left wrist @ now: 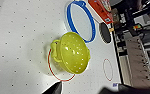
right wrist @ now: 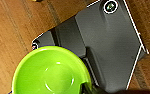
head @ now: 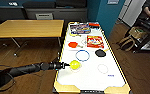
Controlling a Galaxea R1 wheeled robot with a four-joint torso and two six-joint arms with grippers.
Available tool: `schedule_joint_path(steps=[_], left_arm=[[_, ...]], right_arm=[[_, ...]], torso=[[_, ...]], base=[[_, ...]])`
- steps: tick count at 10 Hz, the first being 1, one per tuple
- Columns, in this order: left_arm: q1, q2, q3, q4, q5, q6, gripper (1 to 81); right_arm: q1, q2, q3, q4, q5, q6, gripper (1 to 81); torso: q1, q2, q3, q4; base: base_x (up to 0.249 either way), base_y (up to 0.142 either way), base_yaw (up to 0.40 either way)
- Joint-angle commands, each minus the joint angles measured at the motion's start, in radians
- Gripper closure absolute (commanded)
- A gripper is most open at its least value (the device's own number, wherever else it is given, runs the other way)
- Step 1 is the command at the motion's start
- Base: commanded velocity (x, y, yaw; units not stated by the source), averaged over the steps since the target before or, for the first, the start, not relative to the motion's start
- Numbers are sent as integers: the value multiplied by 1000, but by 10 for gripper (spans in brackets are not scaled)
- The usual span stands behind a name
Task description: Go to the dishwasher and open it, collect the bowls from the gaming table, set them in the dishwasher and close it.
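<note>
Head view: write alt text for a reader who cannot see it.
The robot's left arm reaches a yellow-green bowl on the white gaming table with yellow rim. Farther along lie a blue ring, a red paddle, a black paddle and a red packet.

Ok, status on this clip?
Left gripper at yellow-green bowl on gaming table. Green bowl close under right wrist camera. Blue ring beyond.

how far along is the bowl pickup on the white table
Partly done, it seems. The right wrist view shows a bright green bowl close at the camera over wood floor, apparently already collected. In hand: the left gripper has reached the yellow-green bowl on the gaming table. Left on the table: a red paddle and a black one. No dishwasher is in sight, so loading remains.
</note>
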Motion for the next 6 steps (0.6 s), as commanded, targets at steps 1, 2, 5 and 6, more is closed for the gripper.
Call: schedule_joint_path(steps=[1, 2, 5, 6], left_arm=[[-158, 94, -128, 7, 36, -30, 10], [-158, 133, -173, 10, 39, -30, 10], [-161, 187, -224, 26, 39, -30, 10], [-161, 190, -230, 26, 40, -30, 10]], right_arm=[[37, -20, 1, -8, -51, -1, 811], [37, -14, -4, -8, -51, -1, 811], [36, -10, -4, -8, -51, -2, 811], [34, -10, -4, -9, -51, -2, 811]], torso=[[0, 0, 0, 0], [0, 0, 0, 0], [0, 0, 0, 0], [0, 1, 0, 0]], base=[[0, 0, 0], [0, 0, 0], [0, 0, 0], [0, 0, 0]])
